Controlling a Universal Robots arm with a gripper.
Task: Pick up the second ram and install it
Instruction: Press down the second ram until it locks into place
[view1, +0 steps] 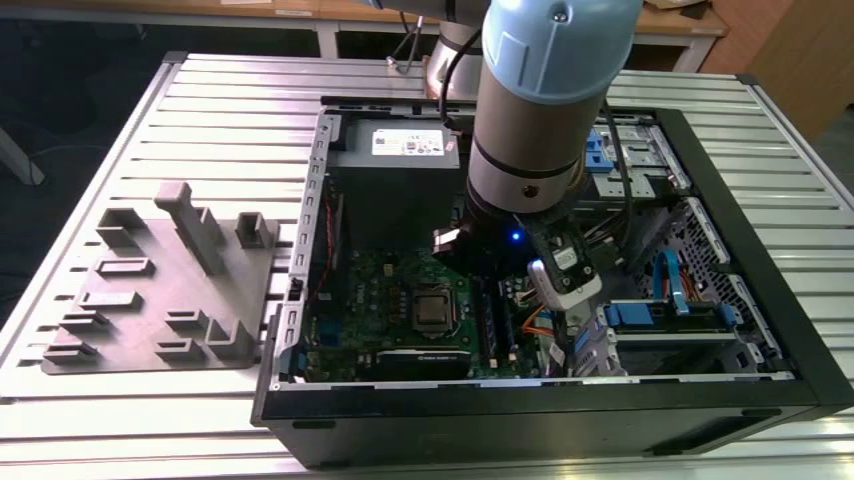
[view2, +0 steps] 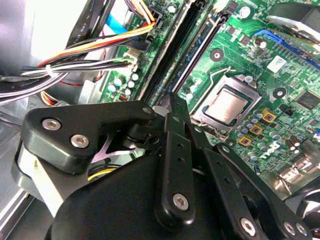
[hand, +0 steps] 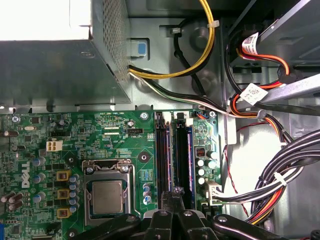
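Observation:
My gripper (view1: 577, 312) reaches down inside the open computer case (view1: 747, 300), over the right part of the green motherboard (view1: 380, 300). In both wrist views its black fingers are pressed together, and the gripper (hand: 175, 194) (view2: 172, 100) sits over one end of the two long black slot rails (hand: 172, 150) (view2: 185, 45). Dark blue strips run along the rails. I cannot tell the second ram apart from the rails. Nothing shows between the fingers.
The processor socket (hand: 107, 196) lies beside the slots, and the grey power supply (hand: 45, 55) sits past the board. Bundled cables (hand: 280, 180) crowd the far side of the slots. A grey parts fixture (view1: 160, 290) stands on the table at the exterior view's left.

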